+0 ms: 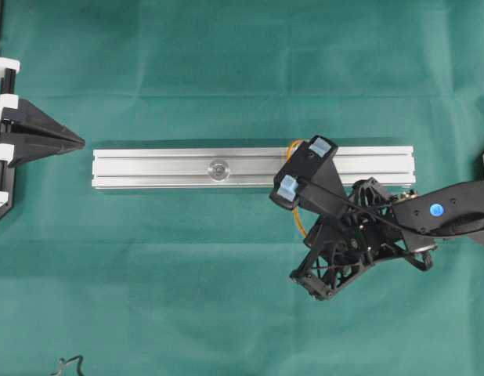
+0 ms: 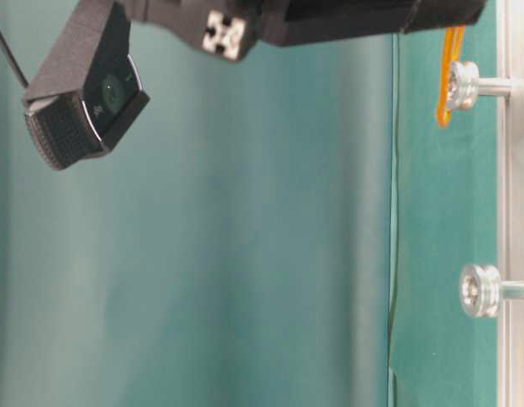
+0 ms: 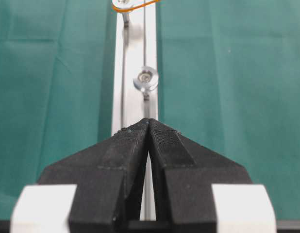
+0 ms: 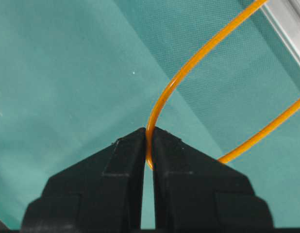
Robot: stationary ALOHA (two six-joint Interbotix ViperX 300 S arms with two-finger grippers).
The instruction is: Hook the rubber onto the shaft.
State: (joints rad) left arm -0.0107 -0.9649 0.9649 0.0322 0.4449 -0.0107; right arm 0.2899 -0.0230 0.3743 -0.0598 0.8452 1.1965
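We see the rubber [image 4: 189, 68] already looped round one shaft [image 2: 462, 85] on the rail [image 1: 148, 168], near the rail's right half in the overhead view. We judge one end is hooked; the second shaft [image 1: 218, 168] stands bare, so stretching the band over to it is probably left. The right gripper [image 4: 149, 145] has its jaws closed tight on the band's free end, just off the rail over the green counter [image 1: 187, 274]. The left gripper [image 3: 149, 124] is closed, empty, parked near the rail's far end.

Overhead looks straight down; wrist views share the rail [image 1: 254, 168].
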